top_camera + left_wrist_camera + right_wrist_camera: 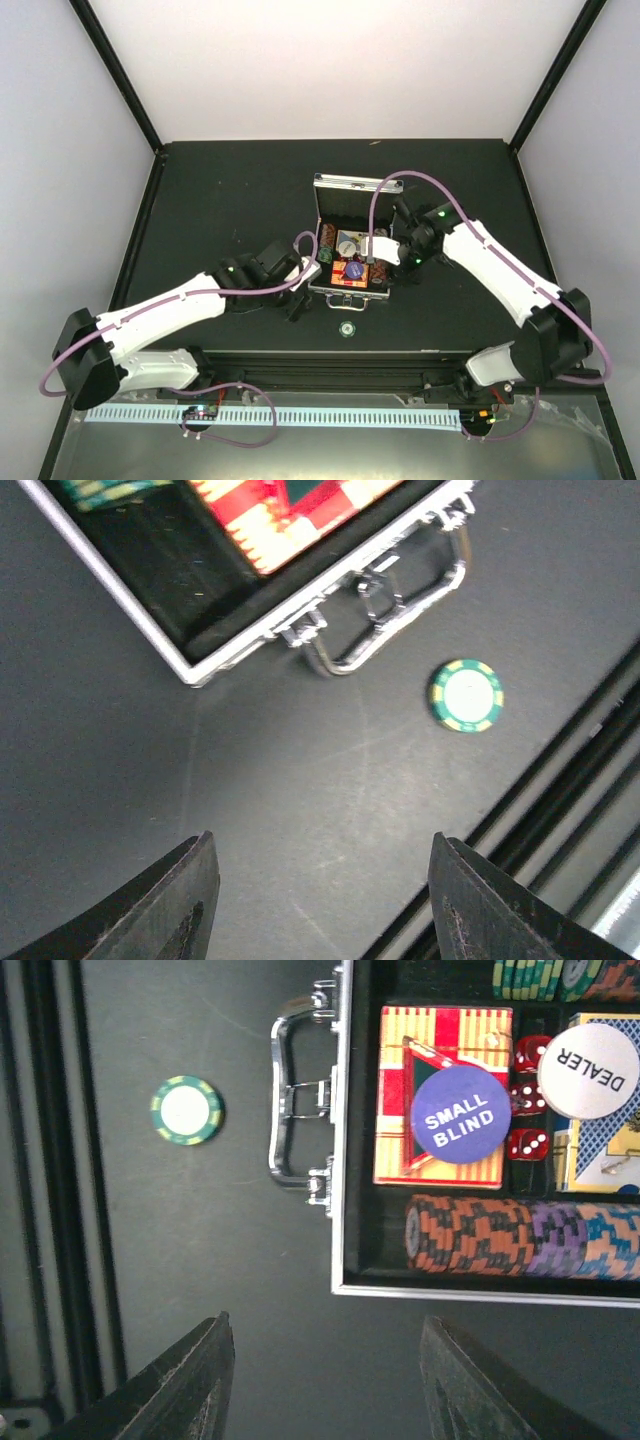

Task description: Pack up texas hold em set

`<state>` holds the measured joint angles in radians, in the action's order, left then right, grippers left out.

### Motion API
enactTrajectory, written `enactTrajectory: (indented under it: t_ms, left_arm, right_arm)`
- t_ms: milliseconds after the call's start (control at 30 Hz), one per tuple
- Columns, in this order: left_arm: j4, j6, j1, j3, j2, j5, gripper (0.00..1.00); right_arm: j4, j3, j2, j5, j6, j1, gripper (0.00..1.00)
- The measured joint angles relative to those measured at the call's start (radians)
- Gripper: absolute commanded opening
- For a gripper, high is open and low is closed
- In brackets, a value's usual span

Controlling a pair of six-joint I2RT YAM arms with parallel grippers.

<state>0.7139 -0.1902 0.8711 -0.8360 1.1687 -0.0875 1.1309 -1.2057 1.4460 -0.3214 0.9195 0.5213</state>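
Note:
The silver briefcase (345, 291) of the texas hold em set lies open mid-table, its lid (345, 186) upright at the back. In the right wrist view its tray holds a card deck (400, 1090), a purple "small blind" disc (460, 1115), a white "dealer" disc (588, 1070), red dice (528, 1145) and a row of orange, purple and blue chips (520, 1235). One green chip (346, 329) (466, 695) (187, 1110) lies on the table before the handle (400, 610). My left gripper (298, 298) (320, 900) hovers open at the case's front-left corner. My right gripper (393, 270) (325, 1380) is open beside the case's right edge. Both are empty.
The black table's front edge with its slotted rail (560, 820) (60, 1210) runs just in front of the green chip. Purple cables (420, 180) arc over the case from the right arm. Grey walls enclose the table on three sides.

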Motion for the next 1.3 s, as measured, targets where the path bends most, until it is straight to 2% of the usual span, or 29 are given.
enactTrajectory:
  t_ms: [200, 400, 500, 667, 800, 1000, 1300]
  left_arm:
    - [0.014, 0.015, 0.059, -0.030, 0.061, -0.073, 0.53]
    - [0.040, 0.014, 0.173, -0.116, 0.171, -0.071, 0.55]
    - [0.054, 0.001, 0.224, -0.162, 0.259, -0.048, 0.59]
    - [0.100, -0.048, 0.298, -0.319, 0.484, 0.025, 0.61]
    - [0.125, -0.096, 0.332, -0.418, 0.613, 0.072, 0.61]
    - [0.169, -0.171, 0.348, -0.495, 0.686, 0.113, 0.60]
    - [0.180, -0.213, 0.358, -0.507, 0.750, 0.151, 0.57]
  right_arm:
    - [0.077, 0.032, -0.114, -0.025, -0.016, -0.006, 0.54]
    - [0.114, 0.104, -0.243, -0.071, -0.077, -0.026, 0.53]
    - [0.124, 0.164, -0.308, -0.074, -0.105, -0.047, 0.53]
    - [0.127, 0.230, -0.390, -0.076, -0.155, -0.111, 0.54]
    - [0.132, 0.249, -0.409, -0.077, -0.193, -0.146, 0.55]
    - [0.142, 0.259, -0.420, -0.061, -0.224, -0.165, 0.55]
    - [0.156, 0.259, -0.412, -0.023, -0.225, -0.169, 0.55]
